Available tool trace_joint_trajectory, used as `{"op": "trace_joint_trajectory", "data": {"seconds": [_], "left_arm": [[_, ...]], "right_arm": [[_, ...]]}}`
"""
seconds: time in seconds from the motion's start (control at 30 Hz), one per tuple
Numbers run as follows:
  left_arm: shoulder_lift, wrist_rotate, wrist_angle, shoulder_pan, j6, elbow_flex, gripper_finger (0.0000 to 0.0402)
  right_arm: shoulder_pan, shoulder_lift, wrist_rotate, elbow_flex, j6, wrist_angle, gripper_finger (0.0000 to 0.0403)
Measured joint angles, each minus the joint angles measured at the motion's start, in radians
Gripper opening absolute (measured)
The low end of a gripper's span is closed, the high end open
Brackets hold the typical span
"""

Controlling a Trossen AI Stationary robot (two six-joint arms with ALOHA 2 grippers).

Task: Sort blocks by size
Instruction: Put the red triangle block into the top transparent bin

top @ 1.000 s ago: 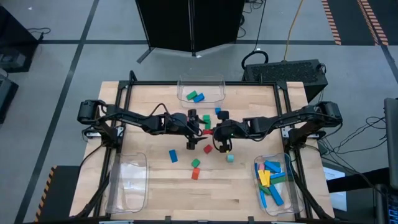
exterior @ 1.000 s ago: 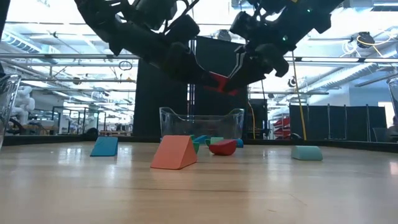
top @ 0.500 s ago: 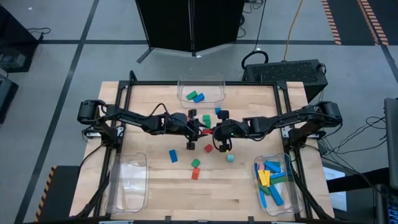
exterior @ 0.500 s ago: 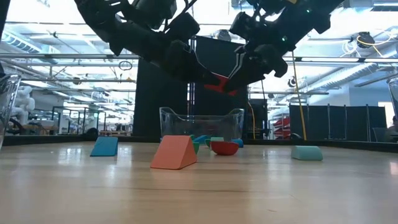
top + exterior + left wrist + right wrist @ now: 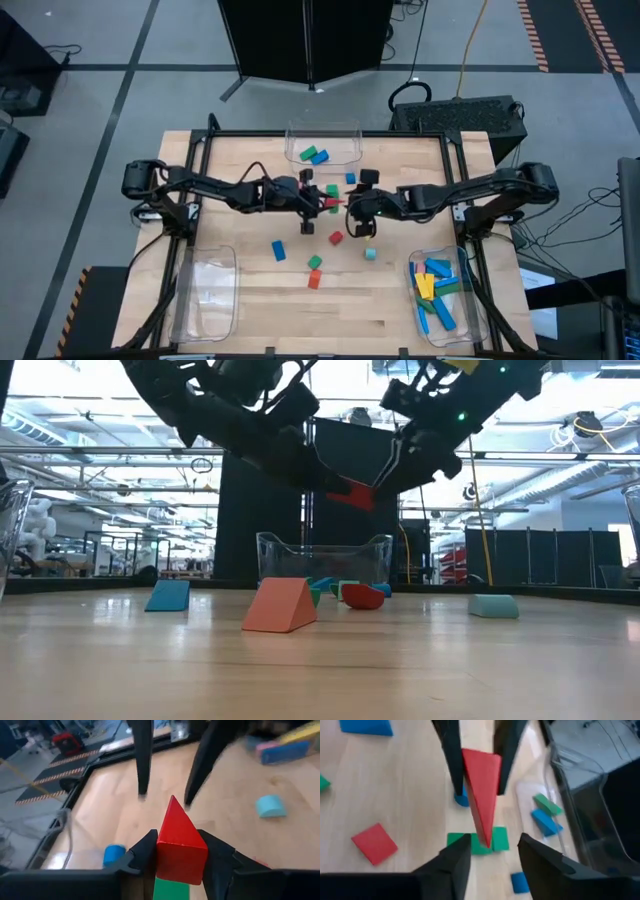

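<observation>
Where blocks (image 5: pixel 314 270) scatter: pale wooden table (image 5: pixel 250 290).

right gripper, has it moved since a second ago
Yes. The right gripper has backed off rightward from the red wedge block; the left gripper holds it.

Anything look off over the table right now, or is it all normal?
One oddity: a red wedge block hangs in mid-air above the table centre, pinched in the left tool while the right tool sits open right beside it, mid-handover. Nothing looks spilled or damaged.
</observation>
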Motion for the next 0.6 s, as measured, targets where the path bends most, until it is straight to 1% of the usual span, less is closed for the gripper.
{"op": "trace_joint_trajectory", "data": {"seconds": [0.1,0.17,0.27,0.37,0.47,0.6], "left_arm": [[-0.030,-0.039,-0.013,0.030,0.000,0.001,0.0118],[-0.062,-0.079,-0.051,0.065,-0.004,0.001,0.0118],[-0.091,-0.097,-0.068,0.131,-0.030,0.001,0.0117],[-0.103,-0.096,-0.075,0.210,-0.058,0.002,0.0117],[-0.099,-0.093,-0.120,0.298,-0.089,0.001,0.0117],[-0.093,-0.012,-0.183,0.407,-0.152,0.001,0.0117]], "right_arm": [[-0.001,-0.055,-0.004,0.000,0.077,-0.066,0.0181],[-0.001,-0.092,-0.005,0.000,0.132,-0.105,0.0185],[0.007,-0.130,-0.010,0.000,0.208,-0.151,0.0185],[0.021,-0.144,-0.011,0.000,0.252,-0.166,0.0180],[0.035,-0.138,-0.011,0.000,0.272,-0.164,0.0174],[0.047,-0.110,-0.011,0.000,0.285,-0.160,0.0172]]}}
